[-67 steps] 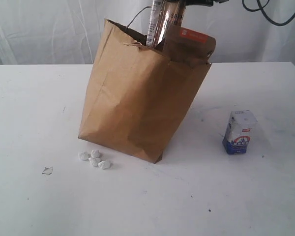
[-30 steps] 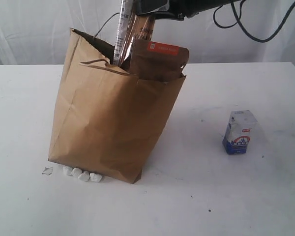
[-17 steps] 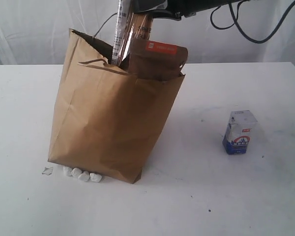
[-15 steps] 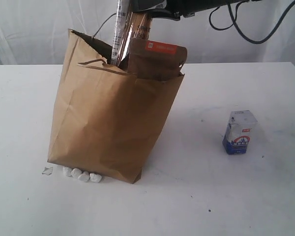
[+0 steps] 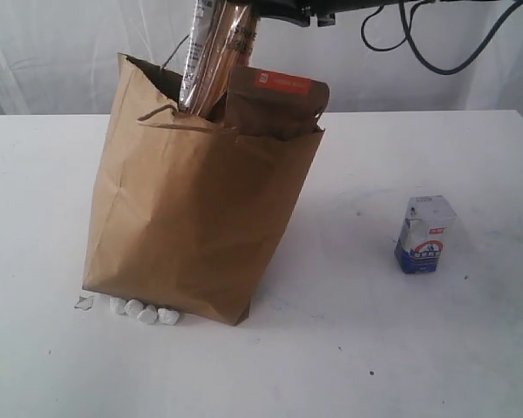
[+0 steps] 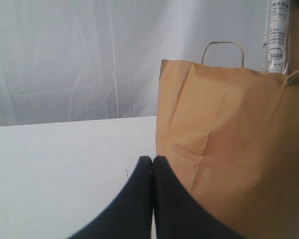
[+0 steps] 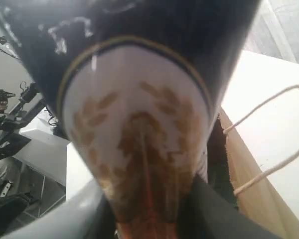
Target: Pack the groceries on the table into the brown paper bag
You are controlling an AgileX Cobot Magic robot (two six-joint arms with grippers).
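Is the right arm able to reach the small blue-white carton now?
Probably not yet: its hand grips the spaghetti packet, partly inside the bag. The carton itself stands unobstructed.

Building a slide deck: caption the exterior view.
Right gripper holds the spaghetti packet in the brown paper bag; small carton stands on the table.

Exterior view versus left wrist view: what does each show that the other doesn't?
Only exterior: the small blue-white carton standing on the table, the orange-labelled pouch poking from the brown paper bag, and white bits at its base. Only left wrist: the left gripper, shut, near the bag's side. Both: that bag with the dark spaghetti packet sticking out.
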